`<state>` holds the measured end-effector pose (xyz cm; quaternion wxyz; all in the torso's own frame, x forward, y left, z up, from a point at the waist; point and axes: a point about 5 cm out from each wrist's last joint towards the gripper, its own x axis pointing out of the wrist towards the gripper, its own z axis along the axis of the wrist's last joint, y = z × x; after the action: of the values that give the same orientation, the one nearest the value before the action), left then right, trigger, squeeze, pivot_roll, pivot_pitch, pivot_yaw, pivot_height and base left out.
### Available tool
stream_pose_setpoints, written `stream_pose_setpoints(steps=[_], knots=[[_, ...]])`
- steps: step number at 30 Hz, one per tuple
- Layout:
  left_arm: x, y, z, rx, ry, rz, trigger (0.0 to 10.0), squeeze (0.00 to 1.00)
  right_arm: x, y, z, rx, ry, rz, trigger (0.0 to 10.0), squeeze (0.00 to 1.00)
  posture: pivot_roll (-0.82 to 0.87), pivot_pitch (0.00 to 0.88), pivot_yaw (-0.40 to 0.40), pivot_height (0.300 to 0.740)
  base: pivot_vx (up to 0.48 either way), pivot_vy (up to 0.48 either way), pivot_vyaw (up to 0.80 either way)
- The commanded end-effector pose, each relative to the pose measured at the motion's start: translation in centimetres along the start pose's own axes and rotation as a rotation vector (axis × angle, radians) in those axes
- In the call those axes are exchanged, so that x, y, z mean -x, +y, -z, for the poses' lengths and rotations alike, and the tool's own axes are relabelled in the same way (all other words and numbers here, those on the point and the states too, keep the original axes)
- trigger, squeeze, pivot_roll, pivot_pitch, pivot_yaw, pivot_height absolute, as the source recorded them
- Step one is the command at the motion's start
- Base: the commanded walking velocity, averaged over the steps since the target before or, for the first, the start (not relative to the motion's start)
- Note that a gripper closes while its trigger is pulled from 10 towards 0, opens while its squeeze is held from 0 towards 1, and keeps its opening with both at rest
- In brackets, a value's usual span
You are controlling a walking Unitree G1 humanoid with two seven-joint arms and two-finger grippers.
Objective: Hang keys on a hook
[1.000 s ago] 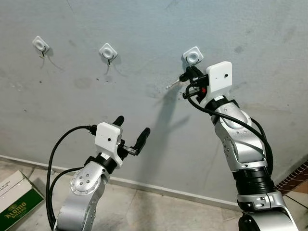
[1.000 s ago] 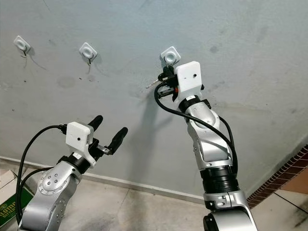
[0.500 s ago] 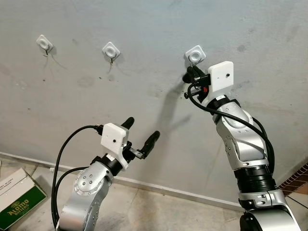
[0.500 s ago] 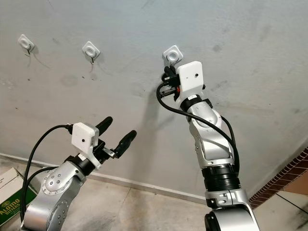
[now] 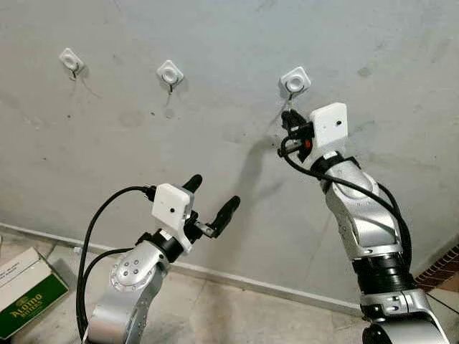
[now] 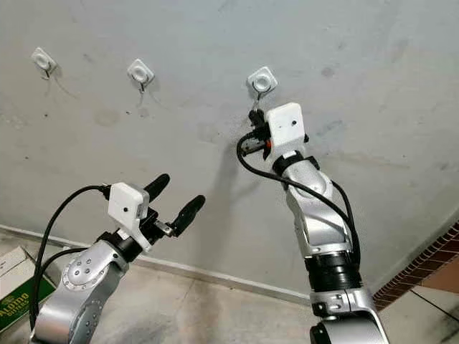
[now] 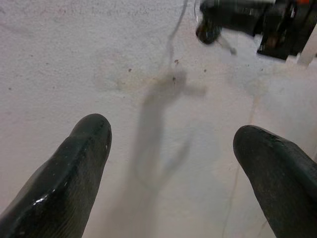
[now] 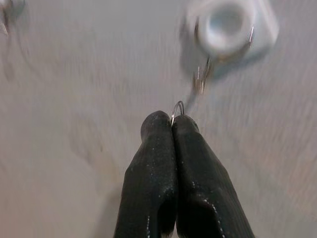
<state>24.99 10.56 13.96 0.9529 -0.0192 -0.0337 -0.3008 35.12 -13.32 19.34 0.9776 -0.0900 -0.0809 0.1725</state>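
Since a second ago the right gripper (image 8: 172,124) has dropped a little lower under the rightmost hook (image 5: 295,81), and the key that stuck out sideways from it is gone from that spot. Its fingers (image 8: 153,163) are pressed together on a thin wire ring (image 8: 177,106), which sits just below the hook's metal prong. I judge the ring not yet over the prong, so lifting, hooking and letting go remain. Keys themselves cannot be made out. Lower down, the left gripper (image 5: 211,204) is spread wide and holds nothing, facing the wall (image 5: 215,43).
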Motion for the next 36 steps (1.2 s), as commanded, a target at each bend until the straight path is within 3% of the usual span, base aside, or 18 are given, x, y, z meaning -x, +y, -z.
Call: stream_pose_setpoints(steps=[1, 17, 28, 36], knots=[[0.1, 0.1, 0.1, -0.016, 0.018, 0.0, 10.0, 0.0, 0.0, -0.2, 0.0, 0.037, 0.001, 0.0, 10.0, 0.0, 0.03, 0.0, 0.014, 0.74, 0.0, 0.0, 0.0], [0.0, 0.2, 0.2, -0.023, 0.022, -0.003, 10.0, 0.0, 0.0, 0.0, 0.1, 0.059, -0.015, -0.017, 10.0, 0.0, 0.03, 0.0, 0.015, 0.74, 0.0, 0.0, 0.0], [-0.1, 0.1, 0.1, -0.013, 0.017, 0.01, 10.0, 0.0, 0.6, 0.1, -1.1, 0.001, -0.084, -0.174, 10.0, 0.0, 0.03, 0.0, 0.015, 0.74, 0.0, 0.0, 0.0], [-0.2, 0.0, -0.3, -0.007, -0.005, 0.019, 10.0, 0.0, 0.7, -0.1, -1.9, -0.017, -0.131, -0.198, 10.0, 0.0, 0.02, 0.0, 0.017, 0.74, 0.0, 0.0, 0.0]])
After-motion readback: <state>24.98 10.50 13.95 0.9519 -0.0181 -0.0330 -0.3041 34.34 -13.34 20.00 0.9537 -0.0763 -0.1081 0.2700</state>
